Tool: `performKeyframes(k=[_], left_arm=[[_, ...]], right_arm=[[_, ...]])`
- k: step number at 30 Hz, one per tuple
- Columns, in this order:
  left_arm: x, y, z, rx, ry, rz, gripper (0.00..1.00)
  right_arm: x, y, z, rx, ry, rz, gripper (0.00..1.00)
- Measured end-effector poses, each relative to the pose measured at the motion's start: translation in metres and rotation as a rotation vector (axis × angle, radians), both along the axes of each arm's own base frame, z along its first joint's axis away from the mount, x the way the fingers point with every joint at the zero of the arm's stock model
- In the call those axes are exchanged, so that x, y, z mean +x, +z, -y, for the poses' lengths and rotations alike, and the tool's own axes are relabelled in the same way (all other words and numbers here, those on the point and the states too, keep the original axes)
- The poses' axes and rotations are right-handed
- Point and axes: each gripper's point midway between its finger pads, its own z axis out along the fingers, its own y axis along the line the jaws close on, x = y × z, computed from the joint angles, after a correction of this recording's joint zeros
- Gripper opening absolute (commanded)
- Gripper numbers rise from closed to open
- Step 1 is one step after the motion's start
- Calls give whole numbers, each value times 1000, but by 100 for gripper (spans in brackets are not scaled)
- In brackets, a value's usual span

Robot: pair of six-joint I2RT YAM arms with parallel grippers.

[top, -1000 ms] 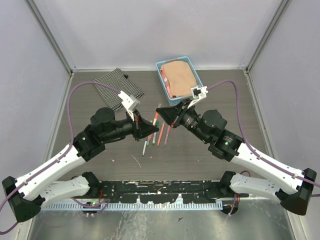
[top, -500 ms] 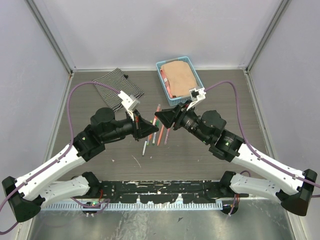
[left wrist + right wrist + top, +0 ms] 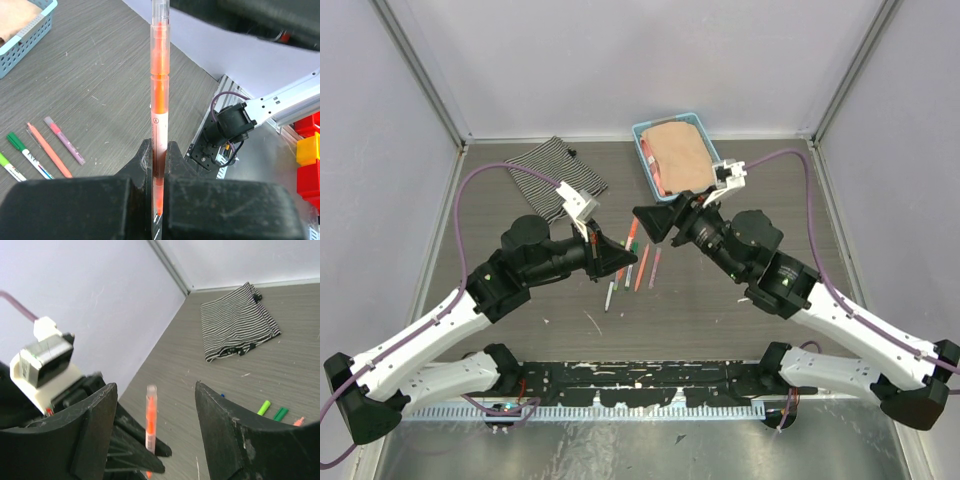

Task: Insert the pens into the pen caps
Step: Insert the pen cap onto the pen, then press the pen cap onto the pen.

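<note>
Our left gripper [image 3: 159, 150] pinches an orange pen [image 3: 160, 100] above the table [image 3: 720, 300]. Our right gripper [image 3: 155, 385] faces it, jaws spread, touching nothing. Other pens [image 3: 640, 268] lie on the table below.

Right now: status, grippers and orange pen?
Left gripper shut on slim orange plastic marker pen. Right gripper open, facing its tip, not touching. Loose pens on grey table, nothing between.

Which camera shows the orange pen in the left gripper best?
Left wrist: the orange pen fills the frame, clamped in the left gripper. Right wrist shows it small; overhead it is barely visible.
</note>
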Motion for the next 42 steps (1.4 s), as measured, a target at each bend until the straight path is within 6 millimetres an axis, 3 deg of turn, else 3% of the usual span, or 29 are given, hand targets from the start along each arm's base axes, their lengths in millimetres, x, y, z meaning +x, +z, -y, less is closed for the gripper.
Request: performKeyframes(k=[5, 14, 19, 31, 42], left_arm=[[0, 0, 0, 0, 0, 0, 0], [0, 0, 0, 1, 0, -1, 0], [0, 0, 0, 0, -1, 0, 0], [1, -4, 1, 11, 1, -9, 0], [1, -9, 2, 25, 6, -22, 0]], right_arm=[[13, 13, -3, 20, -56, -20, 66], [21, -13, -20, -43, -35, -82, 50], [20, -15, -21, -46, -28, -88, 42], [15, -13, -26, -40, 9, -83, 7], [10, -21, -25, -41, 31, -80, 0]])
